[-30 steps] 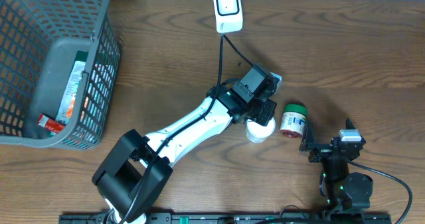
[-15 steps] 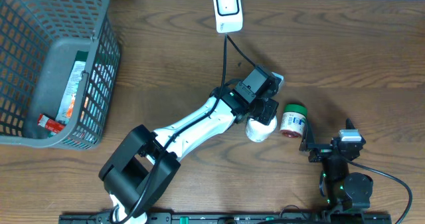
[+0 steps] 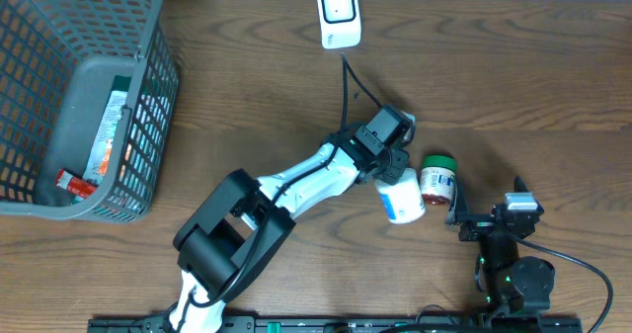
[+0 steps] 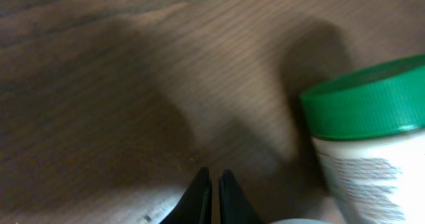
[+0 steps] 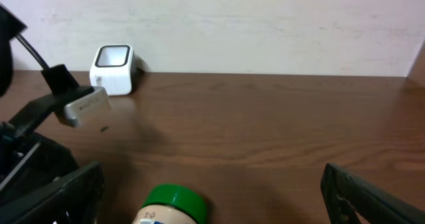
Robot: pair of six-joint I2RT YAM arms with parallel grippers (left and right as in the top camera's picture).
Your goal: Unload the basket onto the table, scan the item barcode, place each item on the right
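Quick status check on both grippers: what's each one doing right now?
Left gripper: closed, nothing visible between its fingers.
Right gripper: wide open, holding nothing; the green-lidded jar lies loose just ahead of it.

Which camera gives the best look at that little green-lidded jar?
The overhead view: the whole green-lidded jar shows, lid and label. The left wrist view crops it, close and blurry; the right wrist view catches mostly its lid at the bottom edge.

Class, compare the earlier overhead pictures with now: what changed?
The white bottle has tipped from upright onto its side, nearer the green-lidded jar, as the shut left gripper moved down and its elbow swung right. The jar, scanner, basket and open right gripper stayed put.
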